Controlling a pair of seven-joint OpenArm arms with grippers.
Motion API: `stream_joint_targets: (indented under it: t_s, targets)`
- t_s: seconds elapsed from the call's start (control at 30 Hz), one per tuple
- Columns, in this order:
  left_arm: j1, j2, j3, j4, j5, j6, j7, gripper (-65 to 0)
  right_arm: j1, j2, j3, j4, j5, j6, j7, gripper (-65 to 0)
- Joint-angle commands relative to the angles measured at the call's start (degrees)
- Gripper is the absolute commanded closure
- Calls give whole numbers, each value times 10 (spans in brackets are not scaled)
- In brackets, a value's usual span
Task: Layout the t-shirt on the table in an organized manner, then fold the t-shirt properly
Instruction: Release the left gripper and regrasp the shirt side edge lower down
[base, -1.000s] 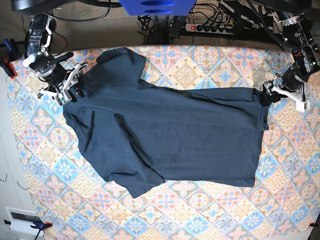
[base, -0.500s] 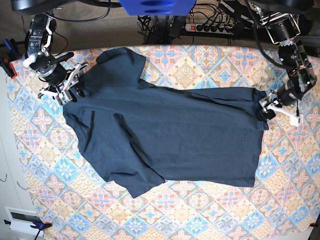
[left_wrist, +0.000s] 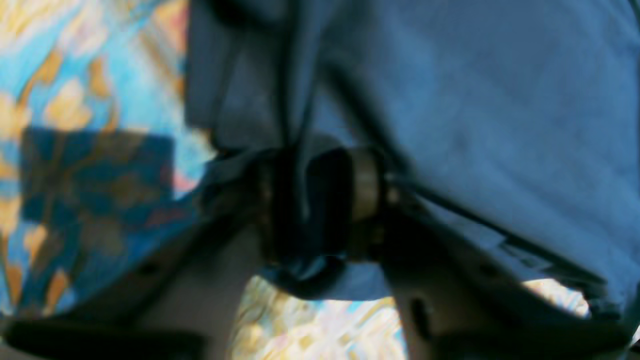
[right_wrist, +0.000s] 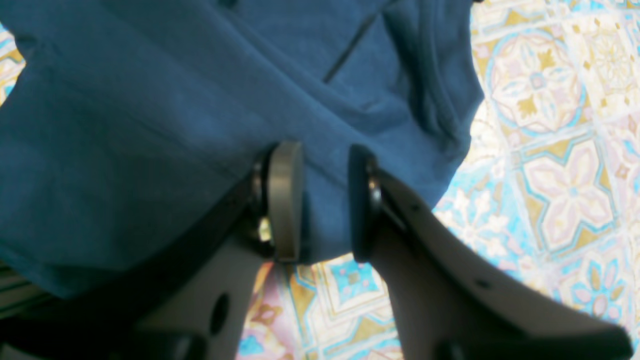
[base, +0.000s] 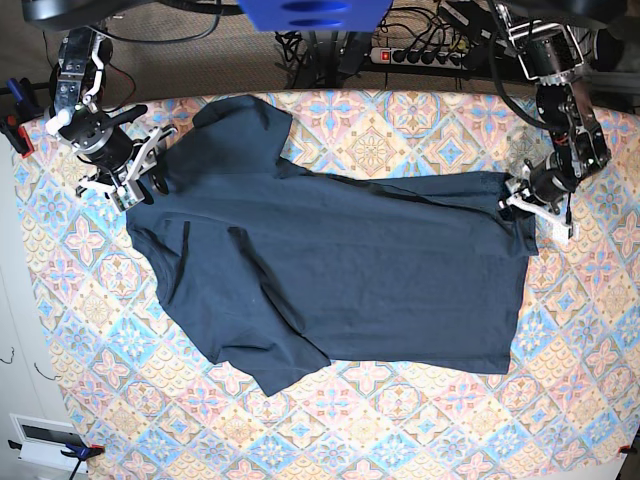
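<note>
base view: your t-shirt (base: 330, 275) lies spread across the middle of the table (base: 420, 440), but it is not laid out yet. the lower sleeve at 7 o'clock is tucked over on itself, the upper sleeve at 11 o'clock is bunched, and no fold has been made, so by my reading you are early in the layout. compared with a second ago, your left gripper (base: 522, 196) has moved in from the 3 o'clock edge onto the hem corner. your right gripper (base: 140, 172) sits where it did, at the shoulder around 10 o'clock.

left wrist view: blurred, but dark cloth (left_wrist: 450, 100) is gathered between the jaws, so this gripper (left_wrist: 320, 200) looks clamped on the shirt's edge.

right wrist view: the right gripper's two pads (right_wrist: 285, 200) stand a little apart with nothing between them and the shirt lying below, so it looks empty.
</note>
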Motion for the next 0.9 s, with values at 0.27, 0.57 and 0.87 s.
stream_joint_targets:
  t_s: [0.27, 0.57, 0.87]
  targets:
    - [56, -33, -42, 107, -71, -5, -8, -173, 4, 9, 4, 9, 7, -2, 12, -157]
    - [75, -33, -49, 127, -69, -5, -8, -181, 4, 9, 4, 8, 7, -2, 13, -157]
    - [68, -42, -47, 90, -68, 1, -12, -463, 3, 8, 3, 8, 7, -2, 14, -157]
